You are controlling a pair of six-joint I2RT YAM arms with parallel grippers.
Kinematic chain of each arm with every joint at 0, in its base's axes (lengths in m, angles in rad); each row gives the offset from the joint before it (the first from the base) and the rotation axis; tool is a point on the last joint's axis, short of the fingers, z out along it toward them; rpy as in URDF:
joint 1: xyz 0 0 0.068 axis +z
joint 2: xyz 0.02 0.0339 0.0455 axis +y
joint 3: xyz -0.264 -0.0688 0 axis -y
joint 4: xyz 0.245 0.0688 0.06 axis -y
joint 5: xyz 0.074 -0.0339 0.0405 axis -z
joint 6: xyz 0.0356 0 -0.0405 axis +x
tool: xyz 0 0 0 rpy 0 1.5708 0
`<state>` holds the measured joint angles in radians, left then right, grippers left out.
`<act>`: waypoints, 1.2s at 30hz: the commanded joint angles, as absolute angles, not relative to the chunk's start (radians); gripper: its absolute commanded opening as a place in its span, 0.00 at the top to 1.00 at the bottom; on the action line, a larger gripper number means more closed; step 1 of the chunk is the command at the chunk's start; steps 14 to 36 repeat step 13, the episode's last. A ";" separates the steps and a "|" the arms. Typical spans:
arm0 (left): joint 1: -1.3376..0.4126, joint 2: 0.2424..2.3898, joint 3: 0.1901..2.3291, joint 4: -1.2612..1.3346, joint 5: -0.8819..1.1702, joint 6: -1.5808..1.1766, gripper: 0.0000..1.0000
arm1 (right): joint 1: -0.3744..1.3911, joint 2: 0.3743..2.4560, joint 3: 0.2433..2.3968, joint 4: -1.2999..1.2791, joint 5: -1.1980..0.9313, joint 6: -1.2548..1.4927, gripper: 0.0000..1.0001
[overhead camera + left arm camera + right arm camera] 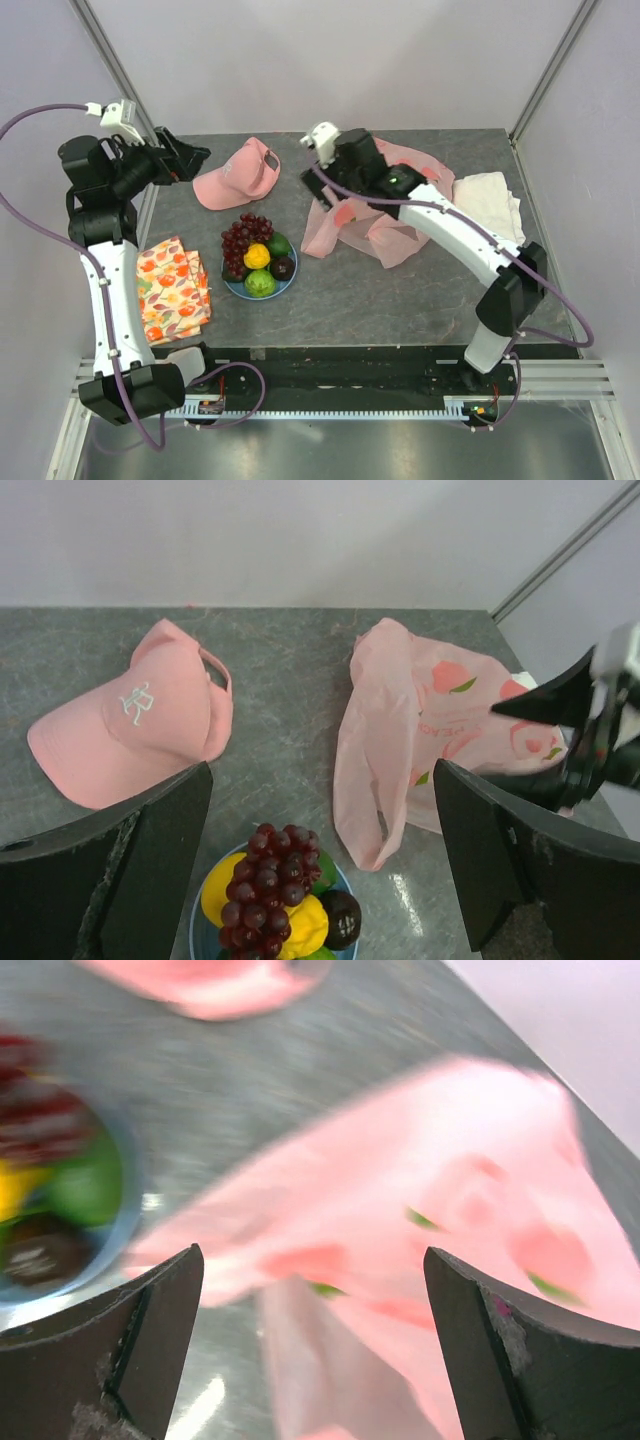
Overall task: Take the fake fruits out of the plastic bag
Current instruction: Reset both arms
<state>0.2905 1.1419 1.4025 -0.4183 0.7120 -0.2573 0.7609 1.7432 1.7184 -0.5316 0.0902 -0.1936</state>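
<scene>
Left pincer (322, 770) and right pincer (312, 1252): both spread wide, nothing held.
Nearest, just below left pincer: blue plate (196, 935) heaped with fake fruits (268, 895), red grape bunch on top, lemon, dark purple piece and green pieces beneath. Farther, ahead to its left: pink cap (130, 720), flat on table (290, 660). Farther, ahead to its right: plastic bag (400, 720), slack and crumpled on table, apart from plate, directly under right pincer; that view blurred.

pink plastic bag (400, 730), apparently peach-printed; pink cap (130, 725).
</scene>
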 commanded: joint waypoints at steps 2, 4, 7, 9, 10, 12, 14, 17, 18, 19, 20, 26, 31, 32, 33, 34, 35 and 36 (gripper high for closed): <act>0.295 1.137 1.301 -0.429 0.629 -0.166 0.01 | 0.698 1.655 1.580 -0.494 0.391 -0.058 0.02; 0.295 1.134 1.267 -0.428 0.585 -0.153 0.01 | 0.695 1.596 1.510 -0.463 0.443 -0.052 0.02; 0.295 1.137 1.247 -0.430 0.514 -0.143 0.01 | 0.692 1.507 1.430 -0.443 0.483 -0.051 0.02; 0.296 1.143 1.247 -0.433 0.494 -0.141 0.01 | 0.690 1.470 1.376 -0.445 0.485 -0.054 0.02; 0.295 1.146 1.247 -0.433 0.488 -0.141 0.01 | 0.687 1.441 1.362 -0.446 0.483 -0.055 0.02; 0.293 1.152 1.255 -0.433 0.485 -0.141 0.01 | 0.669 1.418 1.342 -0.451 0.451 -0.043 0.02; 0.296 1.155 1.256 -0.433 0.482 -0.143 0.01 | 0.664 1.417 1.341 -0.453 0.443 -0.040 0.02; 0.296 1.155 1.256 -0.433 0.482 -0.143 0.01 | 0.664 1.417 1.341 -0.453 0.443 -0.040 0.02; 0.296 1.155 1.256 -0.433 0.482 -0.143 0.01 | 0.664 1.417 1.341 -0.453 0.443 -0.040 0.02; 0.296 1.155 1.256 -0.433 0.482 -0.143 0.01 | 0.664 1.417 1.341 -0.453 0.443 -0.040 0.02; 0.296 1.155 1.256 -0.433 0.482 -0.143 0.01 | 0.664 1.417 1.341 -0.453 0.443 -0.040 0.02; 0.296 1.155 1.256 -0.433 0.482 -0.143 0.01 | 0.664 1.417 1.341 -0.453 0.443 -0.040 0.02; 0.296 1.155 1.256 -0.433 0.482 -0.143 0.01 | 0.664 1.417 1.341 -0.453 0.443 -0.040 0.02; 0.296 1.155 1.256 -0.433 0.482 -0.143 0.01 | 0.664 1.417 1.341 -0.453 0.443 -0.040 0.02; 0.296 1.155 1.256 -0.433 0.482 -0.143 0.01 | 0.664 1.417 1.341 -0.453 0.443 -0.040 0.02; 0.296 1.155 1.256 -0.433 0.482 -0.143 0.01 | 0.664 1.417 1.341 -0.453 0.443 -0.040 0.02; 0.296 1.155 1.256 -0.433 0.482 -0.143 0.01 | 0.664 1.417 1.341 -0.453 0.443 -0.040 0.02; 0.296 1.155 1.256 -0.433 0.482 -0.143 0.01 | 0.664 1.417 1.341 -0.453 0.443 -0.040 0.02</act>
